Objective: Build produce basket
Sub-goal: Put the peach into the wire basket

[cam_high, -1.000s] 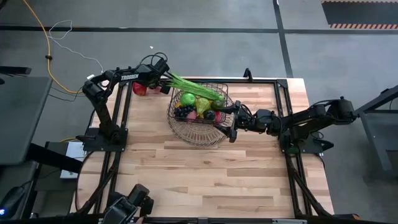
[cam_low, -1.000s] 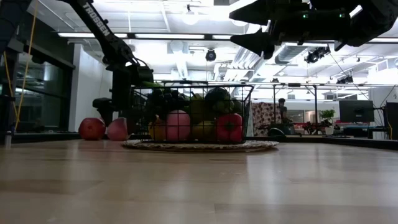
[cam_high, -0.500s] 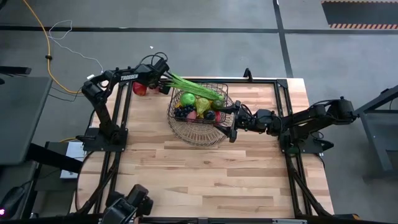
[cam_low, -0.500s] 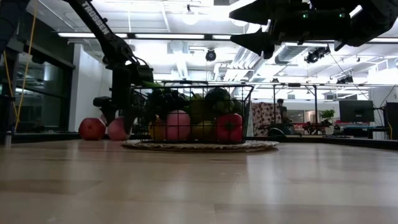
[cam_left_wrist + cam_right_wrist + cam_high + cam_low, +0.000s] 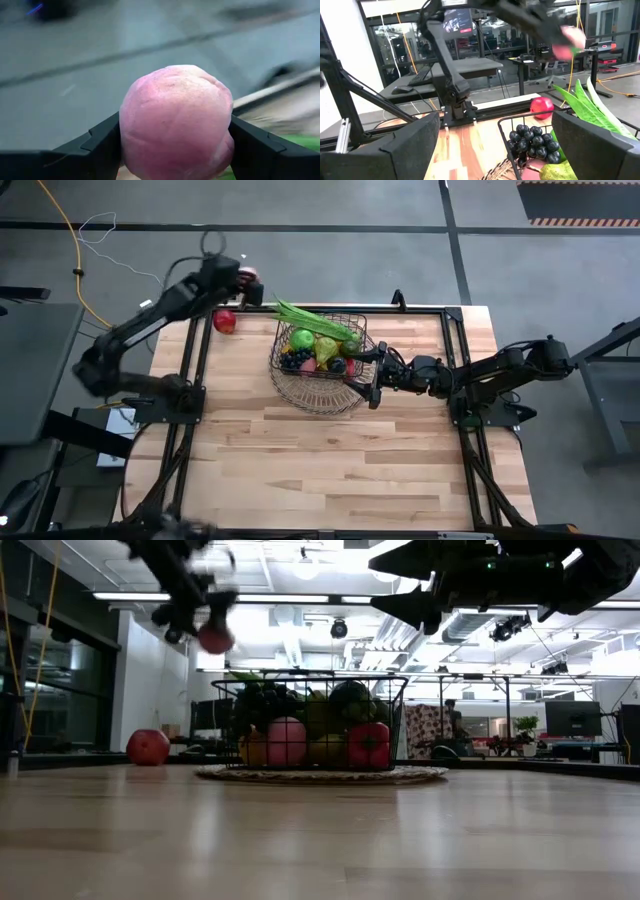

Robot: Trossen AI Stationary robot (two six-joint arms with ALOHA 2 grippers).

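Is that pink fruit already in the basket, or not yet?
Not yet. The left gripper holds the pink fruit in the air, beside the basket, not over it.

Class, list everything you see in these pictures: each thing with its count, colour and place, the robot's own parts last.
Basket: one, dark wire, table's far middle, on a round woven mat.
Long pods: several, green, sticking out over the basket's rim.
Grapes: one bunch, dark purple, in the basket.
Apple: one, red, on the table's far left corner.
Pink fruit: one, held in the air.
Table: one, light wood.
Left gripper: fingers shut on the pink fruit.
Right gripper: open, beside the basket.
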